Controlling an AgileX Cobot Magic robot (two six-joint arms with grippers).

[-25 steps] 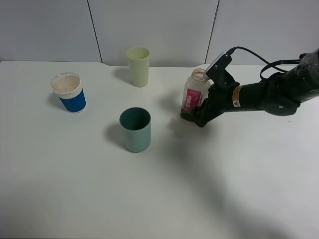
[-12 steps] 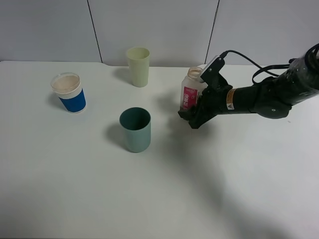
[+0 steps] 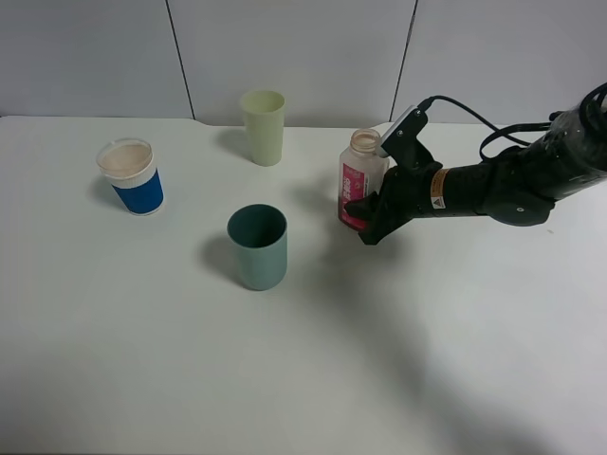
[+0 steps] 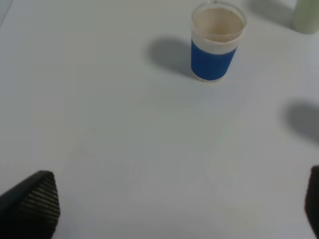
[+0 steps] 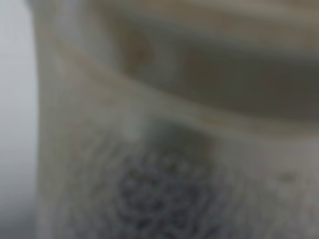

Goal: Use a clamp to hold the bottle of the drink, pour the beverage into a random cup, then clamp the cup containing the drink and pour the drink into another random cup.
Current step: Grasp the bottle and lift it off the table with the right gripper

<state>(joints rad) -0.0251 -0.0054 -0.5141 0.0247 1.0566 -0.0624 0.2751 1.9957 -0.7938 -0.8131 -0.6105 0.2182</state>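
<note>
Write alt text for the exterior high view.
The right gripper is shut on a pink-labelled bottle right of centre on a white table. A teal cup stands mid-table, a blue-banded white cup at left, a yellow-green cup behind.

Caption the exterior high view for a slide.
Right hand grips the bottle, right of the teal cup.

The bottle [image 3: 360, 166] in the right claw [image 3: 364, 218] is clear with a pink-red label. The claw is black, with an orange tag [image 3: 437, 189] behind it. Nearest the claw, the teal cup [image 3: 257, 248]: pale outside, darker inside. Farther off, the yellow-green cup [image 3: 263, 128]: plain. Farthest, the banded cup [image 3: 133, 178]: white, wide blue band, pinkish-beige inside. Worktop [image 3: 285, 379]: plain white.
</note>
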